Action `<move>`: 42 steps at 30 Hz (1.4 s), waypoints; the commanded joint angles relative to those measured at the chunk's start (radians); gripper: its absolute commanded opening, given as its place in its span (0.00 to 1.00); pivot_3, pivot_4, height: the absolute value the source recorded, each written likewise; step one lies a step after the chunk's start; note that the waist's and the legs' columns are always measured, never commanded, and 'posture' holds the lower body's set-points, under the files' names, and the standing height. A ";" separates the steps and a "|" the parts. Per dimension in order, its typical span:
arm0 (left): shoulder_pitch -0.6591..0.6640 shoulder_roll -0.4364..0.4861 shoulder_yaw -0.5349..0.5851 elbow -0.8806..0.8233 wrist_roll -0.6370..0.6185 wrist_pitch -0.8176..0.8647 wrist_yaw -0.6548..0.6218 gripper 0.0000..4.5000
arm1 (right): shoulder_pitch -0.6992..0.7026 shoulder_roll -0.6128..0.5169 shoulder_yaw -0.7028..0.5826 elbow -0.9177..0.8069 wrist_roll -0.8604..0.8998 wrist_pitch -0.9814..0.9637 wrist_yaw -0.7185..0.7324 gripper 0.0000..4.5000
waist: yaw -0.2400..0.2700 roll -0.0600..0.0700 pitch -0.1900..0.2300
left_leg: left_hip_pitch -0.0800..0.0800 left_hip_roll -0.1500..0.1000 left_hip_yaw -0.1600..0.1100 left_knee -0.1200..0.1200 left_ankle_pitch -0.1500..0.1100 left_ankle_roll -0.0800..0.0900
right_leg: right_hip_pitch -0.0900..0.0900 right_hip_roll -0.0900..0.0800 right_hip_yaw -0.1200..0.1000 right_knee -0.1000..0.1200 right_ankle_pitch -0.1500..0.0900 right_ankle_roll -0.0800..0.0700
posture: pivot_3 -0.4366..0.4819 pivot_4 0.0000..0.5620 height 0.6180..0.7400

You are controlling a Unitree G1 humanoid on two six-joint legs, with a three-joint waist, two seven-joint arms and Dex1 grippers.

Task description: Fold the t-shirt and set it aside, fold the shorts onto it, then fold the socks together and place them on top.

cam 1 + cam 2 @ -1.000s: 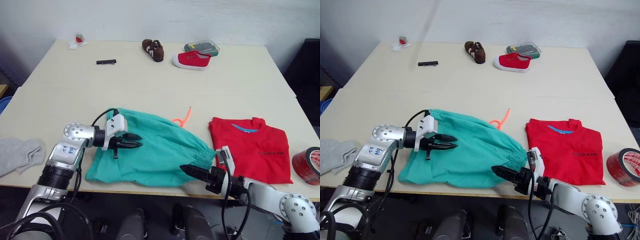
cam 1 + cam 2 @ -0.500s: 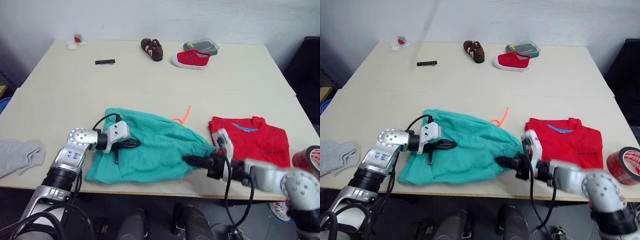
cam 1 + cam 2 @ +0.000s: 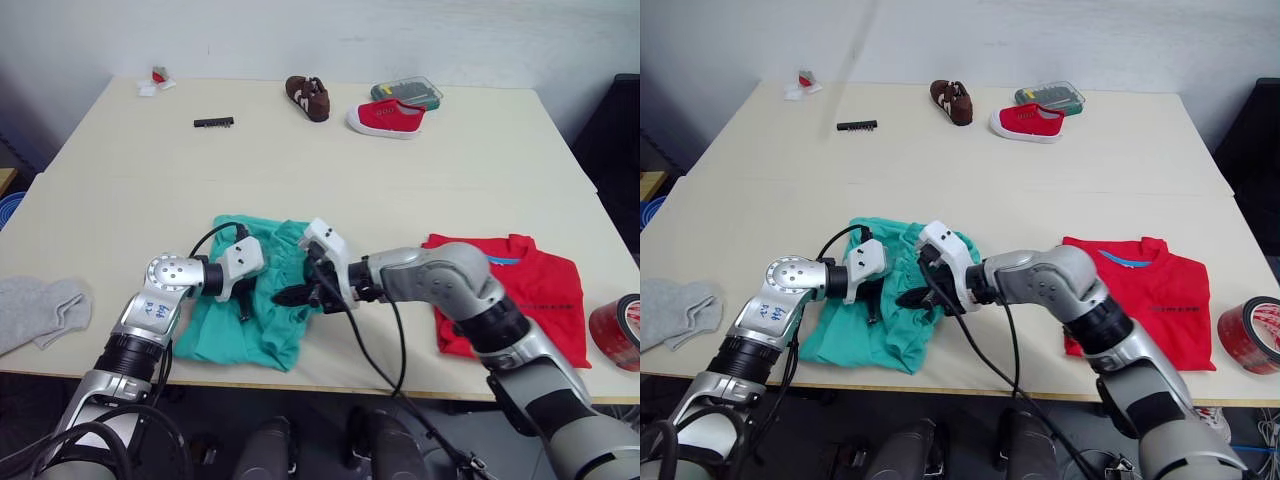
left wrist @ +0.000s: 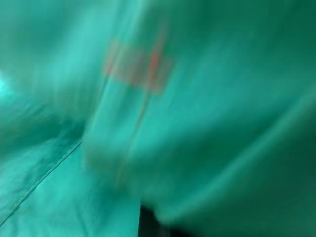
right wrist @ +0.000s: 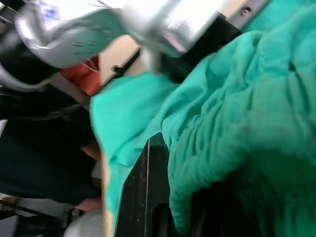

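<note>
The right tool (image 3: 296, 296), shut on the waist end of the shorts (image 3: 235, 335), had pulled it across toward the left tool (image 3: 246, 292), whose grip I could not tell, so the shorts lay half folded by the tabletop's front edge.

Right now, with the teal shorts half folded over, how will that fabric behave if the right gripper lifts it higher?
The shorts will probably droop and sag: they already bunch in soft wrinkles where the right gripper has them. They look light, so a lift should be easy. The folded layer may slide or unfold, though the left gripper may help the right one pin it.
</note>
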 commanded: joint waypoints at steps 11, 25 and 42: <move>0.198 0.107 0.188 -0.154 -0.070 0.173 0.081 0.00 | -0.015 -0.047 -0.224 -0.192 0.011 0.024 0.256 0.64 | -0.024 0.001 0.001 | 0.001 0.002 0.000 -0.003 0.000 -0.004 | -0.002 0.002 0.000 0.000 -0.001 -0.002 | 0.48 0.27 1.00; 0.154 0.090 0.141 -0.117 -0.047 0.140 0.084 0.00 | 0.375 -0.403 -0.397 -0.423 0.029 0.116 0.317 0.64 | 0.007 0.002 0.001 | -0.001 0.002 0.001 -0.003 -0.006 -0.002 | -0.001 0.002 0.000 -0.012 -0.001 -0.002 | 0.48 0.27 1.00; 0.111 0.093 0.114 -0.073 -0.032 0.111 0.067 0.00 | 0.182 -0.032 -0.216 -0.205 -0.260 -0.111 0.204 0.01 | 0.002 0.003 0.002 | -0.001 0.002 0.003 -0.003 -0.005 -0.003 | -0.002 0.003 0.001 -0.010 0.000 -0.001 | 0.48 0.27 1.00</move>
